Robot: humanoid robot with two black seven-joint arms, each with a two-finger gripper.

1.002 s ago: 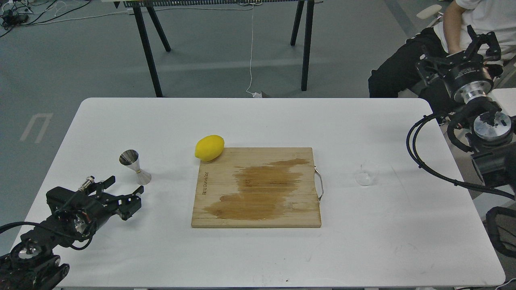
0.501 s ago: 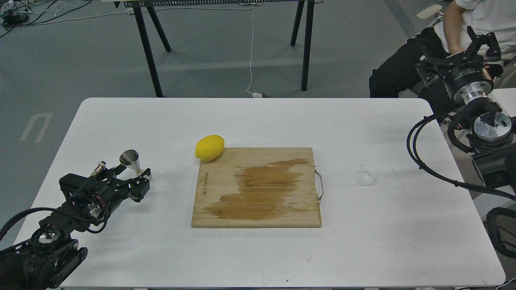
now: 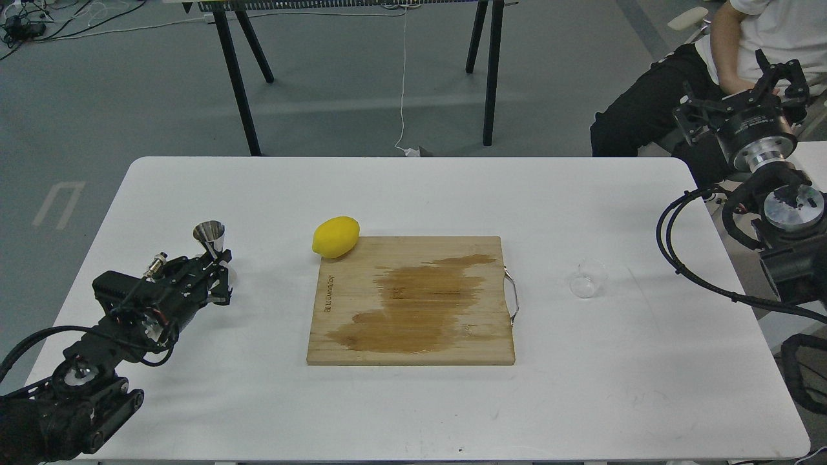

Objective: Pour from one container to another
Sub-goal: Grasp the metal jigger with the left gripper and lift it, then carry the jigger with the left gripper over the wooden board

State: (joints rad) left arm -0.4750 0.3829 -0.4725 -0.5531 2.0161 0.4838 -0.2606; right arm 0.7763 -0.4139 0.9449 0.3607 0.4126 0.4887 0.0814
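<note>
Across the middle of the room, white table point(image 3: 413, 194) takes up most of the view. Wooden board point(image 3: 411, 301) lies at its centre, dark wet stain across the top, metal handle on its right edge. Lemon point(image 3: 336, 236) sits at the board's far-left corner, touching or just overlapping that corner.

Left arm comes in low from the bottom-left, lying close over the tabletop and angled up toward the far right. Left gripper point(image 3: 218, 271) is at the jigger's lower half; the fingers look drawn in around it, but the dark parts overlap, so whether they actually clamp it cannot be told.

Right arm is off the table's right edge, raised, wrist pointing up and away. Right gripper point(image 3: 749, 87) has its fingers spread apart, holding nothing, well away from the cup.

Jigger point(image 3: 210, 237): shiny steel, upper cone with open mouth showing, upright, left part of the table, well left of the lemon. Its lower cone is hidden behind the gripper.

Cup point(image 3: 587, 278): clear, colourless, short, round. Stands alone on the table just right of the board's handle, not touching it. Any contents cannot be made out.
</note>
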